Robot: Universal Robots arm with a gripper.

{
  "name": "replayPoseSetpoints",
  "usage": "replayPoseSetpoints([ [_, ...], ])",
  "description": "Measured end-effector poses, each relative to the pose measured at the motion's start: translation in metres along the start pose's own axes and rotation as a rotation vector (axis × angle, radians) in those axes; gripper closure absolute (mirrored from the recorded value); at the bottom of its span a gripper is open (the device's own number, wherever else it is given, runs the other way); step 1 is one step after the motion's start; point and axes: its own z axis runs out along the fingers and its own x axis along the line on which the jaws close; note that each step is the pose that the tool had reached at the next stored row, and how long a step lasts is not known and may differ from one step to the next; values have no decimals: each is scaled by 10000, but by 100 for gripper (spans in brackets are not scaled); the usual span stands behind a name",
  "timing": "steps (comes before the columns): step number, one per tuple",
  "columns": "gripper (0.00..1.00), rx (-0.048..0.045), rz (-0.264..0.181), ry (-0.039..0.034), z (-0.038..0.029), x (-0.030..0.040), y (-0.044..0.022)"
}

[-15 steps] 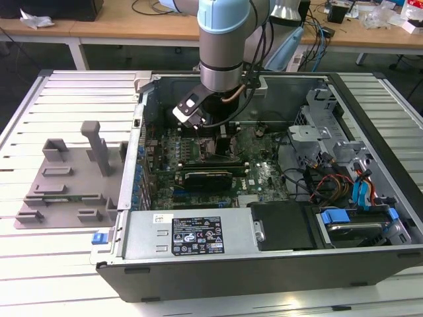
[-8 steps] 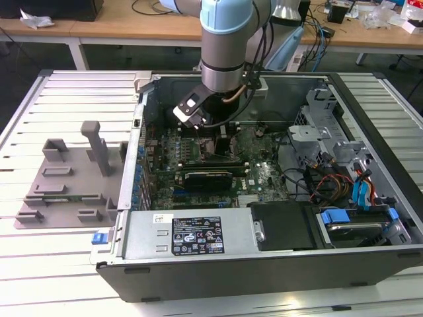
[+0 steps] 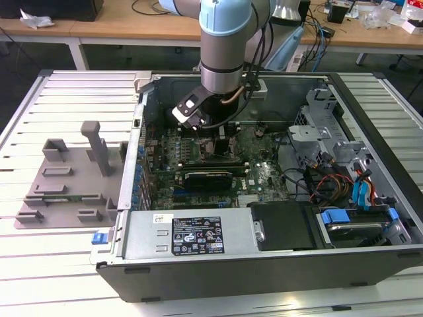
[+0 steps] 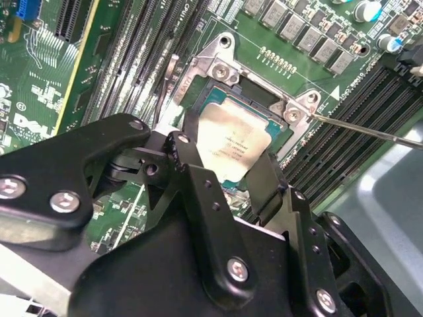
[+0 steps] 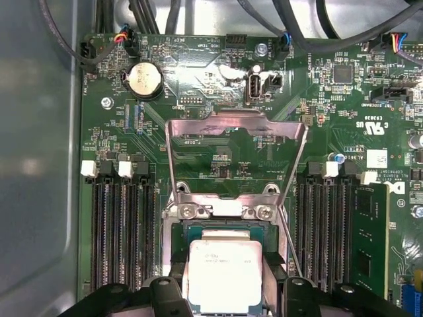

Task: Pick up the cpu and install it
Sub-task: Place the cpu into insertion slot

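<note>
The cpu (image 4: 234, 142) (image 5: 221, 274), a small square chip with a shiny silver top, sits between my gripper's two black fingers (image 4: 192, 135) just over the open motherboard socket (image 5: 225, 229). My gripper (image 4: 228, 148) (image 5: 225, 281) is part open around the cpu, one finger beside each of two opposite edges. The socket's metal load plate (image 5: 234, 158) stands swung open beyond the chip. In the exterior view the arm reaches down into the open computer case, and the gripper (image 3: 221, 135) is low over the green board.
Black memory slots (image 5: 122, 231) flank the socket on both sides. A thin metal lever (image 4: 370, 132) sticks out beside it. Case walls, a drive cage (image 3: 324, 125) and cables (image 3: 330, 181) surround the board. A grey plastic tray (image 3: 66, 178) lies at the exterior view's left.
</note>
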Motion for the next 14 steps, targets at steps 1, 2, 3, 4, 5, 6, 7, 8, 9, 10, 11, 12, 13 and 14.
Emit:
replayPoseSetpoints([
  [1,47,0,-7,1,0,0,0],
  [2,47,0,-101,3,1,0,0],
  [3,47,-1,-155,6,1,0,0],
  [4,47,-1,-155,6,4,0,0],
  [5,47,2,-156,2,10,-1,-1],
  [6,47,0,-156,4,12,0,-1],
  [7,47,-1,-156,5,13,0,0],
  [8,47,0,-156,4,13,0,-1],
  [9,47,0,-156,4,14,0,-1],
  [10,47,-4,-155,13,17,1,0],
  [11,45,-14,-155,24,23,4,2],
  [12,40,-2,-155,6,17,0,-1],
  [13,40,-2,-155,7,18,0,-1],
  [14,40,-1,-155,5,18,0,-1],
])
